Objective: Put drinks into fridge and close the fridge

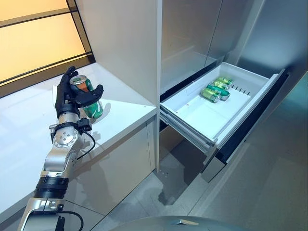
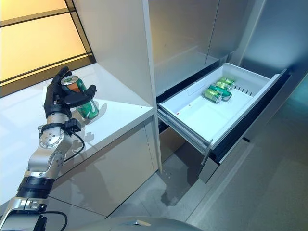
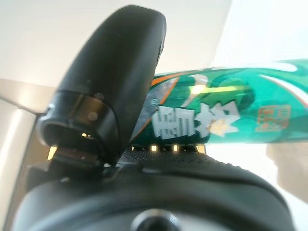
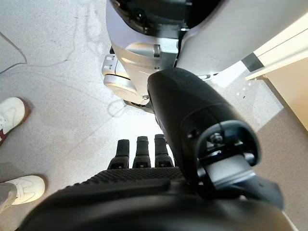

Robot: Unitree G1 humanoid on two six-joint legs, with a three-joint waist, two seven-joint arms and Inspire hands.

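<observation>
Over on the left, the left hand (image 1: 72, 96) has its dark fingers and thumb spread open round a green can (image 1: 88, 98), a smooth metal cylinder with an orange band near its silver top, standing on the glossy white counter (image 1: 29, 125). This looks like the grasp step: one more drink to deliver. Next comes a swing rightward, past the tall white cabinet panel (image 1: 127, 48), to the pulled-out fridge drawer (image 1: 202, 118), a shallow white plastic tray where three green cans (image 1: 216, 89) lie at the far end. The right hand (image 4: 144, 154) hangs toward the floor, fingers straight, empty.
</observation>
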